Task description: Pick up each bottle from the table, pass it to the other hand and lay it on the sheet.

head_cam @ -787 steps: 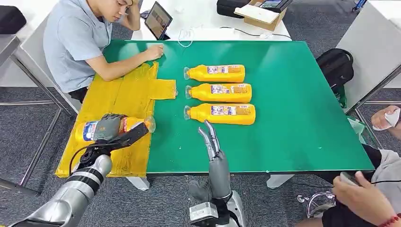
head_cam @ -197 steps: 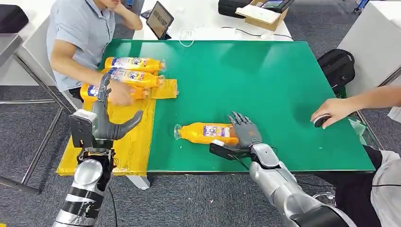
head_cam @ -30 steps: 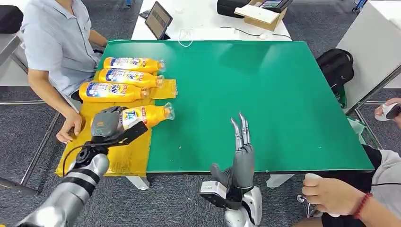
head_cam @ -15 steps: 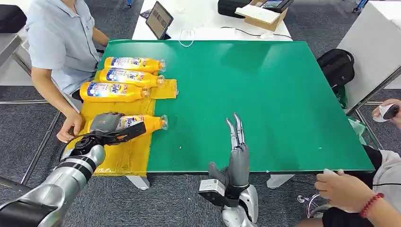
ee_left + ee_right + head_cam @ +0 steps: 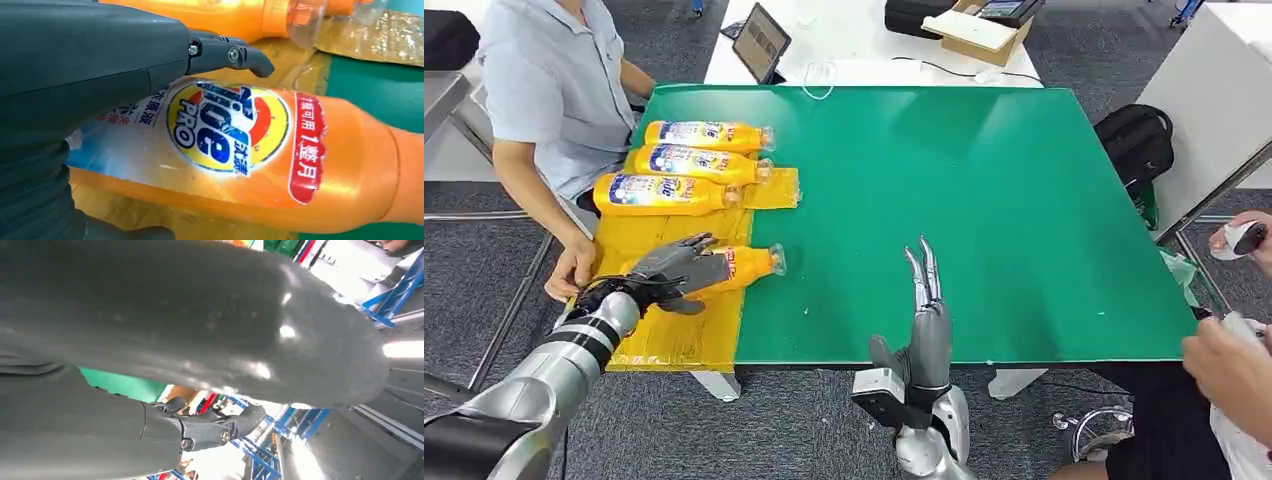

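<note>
An orange bottle (image 5: 742, 265) lies on its side at the lower left of the frame, its body on the yellow sheet (image 5: 686, 335) and its clear cap end reaching out over the green desk (image 5: 984, 200). The left hand (image 5: 679, 272) rests over the bottle's label end with its fingers (image 5: 235, 54) spread and lifted off the plastic, so it looks loosened rather than gripping. In the left wrist view the label faces up and a dark finger arches just above it.

Three more bottles (image 5: 679, 165) lie side by side on the sheet in the upper left of the frame, caps pointing right.

The right hand (image 5: 927, 320) stands upright at the desk's near edge, lower centre, fingers straight and close together, holding nothing.

A person (image 5: 549, 80) sits at the upper left beside the sheet, one hand hanging near its edge.
</note>
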